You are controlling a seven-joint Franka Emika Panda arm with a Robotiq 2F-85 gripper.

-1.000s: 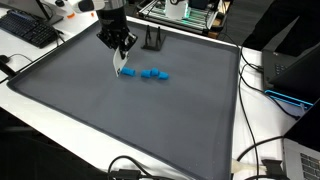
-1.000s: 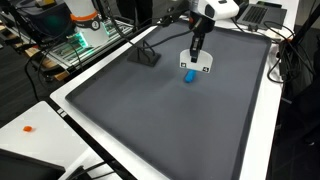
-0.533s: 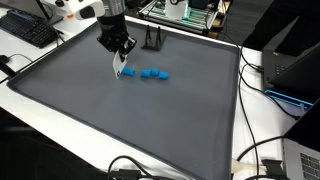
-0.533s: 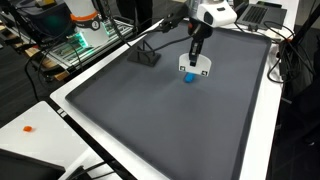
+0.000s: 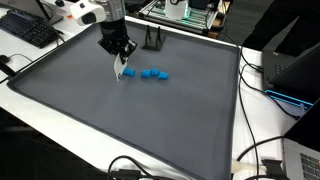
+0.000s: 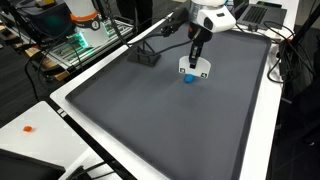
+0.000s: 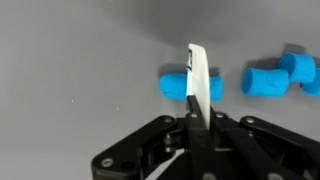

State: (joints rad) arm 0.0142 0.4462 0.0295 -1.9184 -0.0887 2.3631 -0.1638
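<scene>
Card (image 5: 119, 66), white and thin, hangs from my jaws in an exterior view. The jaws are closed on its upper edge. Its lower edge sits low over the grey worktop (image 5: 120, 125), and I cannot tell whether it touches. Just beside it lies the end block (image 5: 128, 73) of a short row of blue blocks (image 5: 153, 73) running away from the card. A black stand (image 5: 152, 40) is near the far edge of the worktop, apart from all of this.

From the opposite side, in an exterior view, I see the card (image 6: 197, 68) nearly face-on as a pale rectangle with small dark marks. It hangs upright under the jaws. The end block (image 6: 187, 78) shows just in front of its lower edge, too close for me to say whether they touch. The stand (image 6: 146, 55) is off to one side, well apart, and the worktop (image 6: 150, 125) fills the rest.

In the wrist view the card (image 7: 200, 85) stands edge-on, a narrow white strip rising from the closed jaws at the bottom. The end block (image 7: 172, 85) lies behind it, showing on both sides of the strip. The other blocks (image 7: 266, 80) lie close together to the right on the worktop (image 7: 70, 50).
</scene>
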